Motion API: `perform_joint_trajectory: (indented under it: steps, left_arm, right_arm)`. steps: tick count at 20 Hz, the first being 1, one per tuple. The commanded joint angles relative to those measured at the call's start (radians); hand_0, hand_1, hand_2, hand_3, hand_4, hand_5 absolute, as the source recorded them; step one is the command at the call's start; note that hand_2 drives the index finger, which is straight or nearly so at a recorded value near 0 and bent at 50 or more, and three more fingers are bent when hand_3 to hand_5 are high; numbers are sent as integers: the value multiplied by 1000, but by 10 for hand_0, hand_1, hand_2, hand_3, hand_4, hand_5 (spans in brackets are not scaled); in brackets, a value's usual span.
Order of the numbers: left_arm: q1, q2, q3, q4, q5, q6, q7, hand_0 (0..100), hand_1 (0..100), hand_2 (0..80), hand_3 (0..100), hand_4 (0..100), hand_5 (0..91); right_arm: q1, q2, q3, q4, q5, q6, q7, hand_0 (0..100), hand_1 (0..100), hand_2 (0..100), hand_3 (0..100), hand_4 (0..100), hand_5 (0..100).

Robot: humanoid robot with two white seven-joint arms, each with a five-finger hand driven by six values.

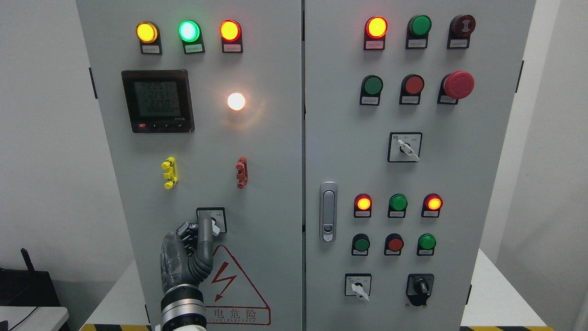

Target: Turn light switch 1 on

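Light switch 1 [217, 222] is a small rotary switch on a square plate, low on the left cabinet door [138, 184]. My left hand [198, 226] comes up from the bottom edge and is on it. One grey finger [205, 234] stands straight up over the knob, and the other fingers curl against its left side, hiding most of it. Above, a round white lamp [236, 101] glows brightly on the same door. My right hand is out of view.
A digital meter [157, 101], three lit pilot lamps [189, 31], and yellow [169, 172] and red [242, 172] clips share the left door. The right door carries a latch handle [328, 211], push buttons, a red emergency stop [458, 84] and more rotary switches [404, 147].
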State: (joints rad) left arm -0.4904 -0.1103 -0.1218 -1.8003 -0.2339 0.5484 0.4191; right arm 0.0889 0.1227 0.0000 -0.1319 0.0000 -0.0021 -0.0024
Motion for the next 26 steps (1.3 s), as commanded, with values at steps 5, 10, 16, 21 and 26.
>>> perform_joint_trajectory:
  steps: [5,10,16,21,26]
  left_arm:
    - [13,-3,1,-8,-1,-2,0,326,216,649,931,884,817]
    - [19,-5,1,-13,-2,-4,0,315,222,651,932,884,816]
    - [49,-2,5,-27,-2,-28,-2,314,217,657,935,886,815]
    - [70,0,7,-47,-2,-65,-8,303,220,660,940,886,816]
    - [104,4,14,-83,-2,-85,-11,280,232,667,943,889,816]
  right_arm:
    - [0,0,20,0,-26,1,1,120,389,0,0,0,0]
    - [0,0,20,0,-26,1,1,120,389,0,0,0,0]
    - [0,0,20,0,-26,1,1,120,389,0,0,0,0]
    - [0,0,20,0,-26,1,1,120,389,0,0,0,0]
    - [0,0,20,0,-26,1,1,120,389,0,0,0,0]
